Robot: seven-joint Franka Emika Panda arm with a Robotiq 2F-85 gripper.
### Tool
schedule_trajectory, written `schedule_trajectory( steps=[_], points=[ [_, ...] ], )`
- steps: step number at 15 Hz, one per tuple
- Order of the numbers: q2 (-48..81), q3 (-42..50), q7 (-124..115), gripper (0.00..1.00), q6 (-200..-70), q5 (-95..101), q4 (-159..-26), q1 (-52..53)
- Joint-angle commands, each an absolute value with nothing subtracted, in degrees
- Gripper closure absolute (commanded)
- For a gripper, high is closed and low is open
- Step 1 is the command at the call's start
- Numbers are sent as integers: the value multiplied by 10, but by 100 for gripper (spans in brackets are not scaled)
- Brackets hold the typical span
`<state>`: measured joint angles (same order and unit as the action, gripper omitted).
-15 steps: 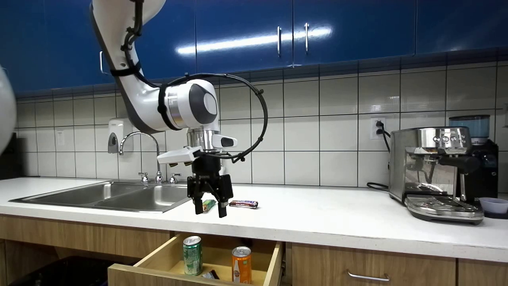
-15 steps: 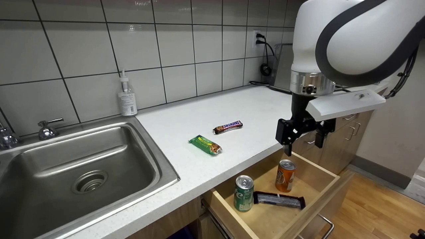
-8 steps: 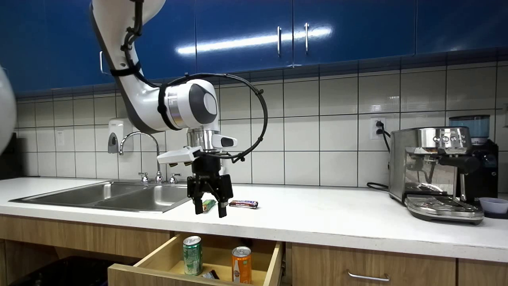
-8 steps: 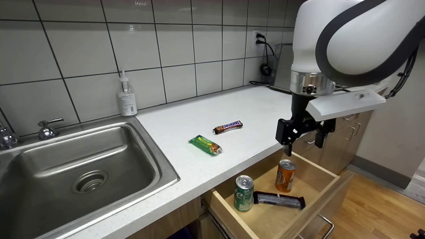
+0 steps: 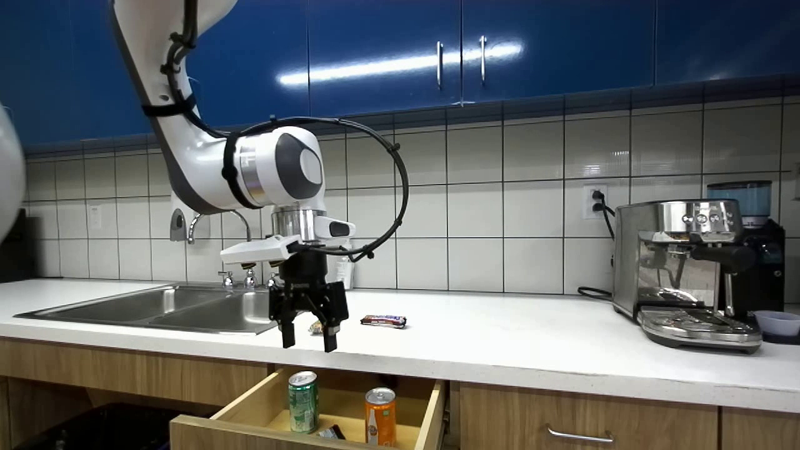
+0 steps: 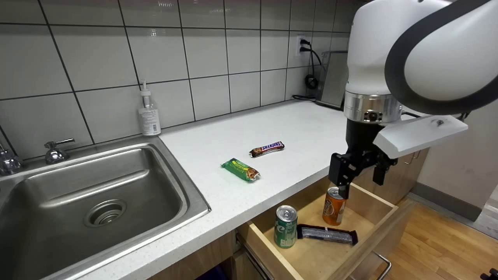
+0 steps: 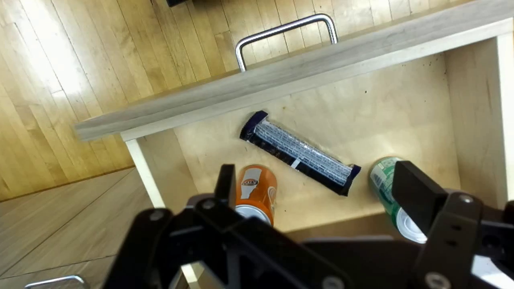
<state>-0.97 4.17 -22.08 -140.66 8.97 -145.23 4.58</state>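
Pincer (image 5: 309, 341) spread wide abv drawer (image 7: 401, 112); wrist vw: orange can (image 7: 257, 186) & grn can (image 7: 382, 180) partly hid.

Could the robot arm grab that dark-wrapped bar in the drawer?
Probably yes: the drawer is pulled open, the jaws stand open above it, and nothing lies on the dark-wrapped bar, though the orange soda can and green soda can standing nearby might get bumped.

Pump bottle (image 6: 149, 116) by the steel sink (image 6: 97, 182), espresso machine (image 5: 694, 281) below blue cabinets (image 5: 400, 31)
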Motion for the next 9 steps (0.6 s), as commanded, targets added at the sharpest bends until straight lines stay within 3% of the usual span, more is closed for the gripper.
schedule_trajectory(
  steps=[1,9],
  points=[
    [-74,27,-167,0,-1423,80,-1518,25],
    [-130,35,-34,0,-1410,14,-1593,19]
  ],
)
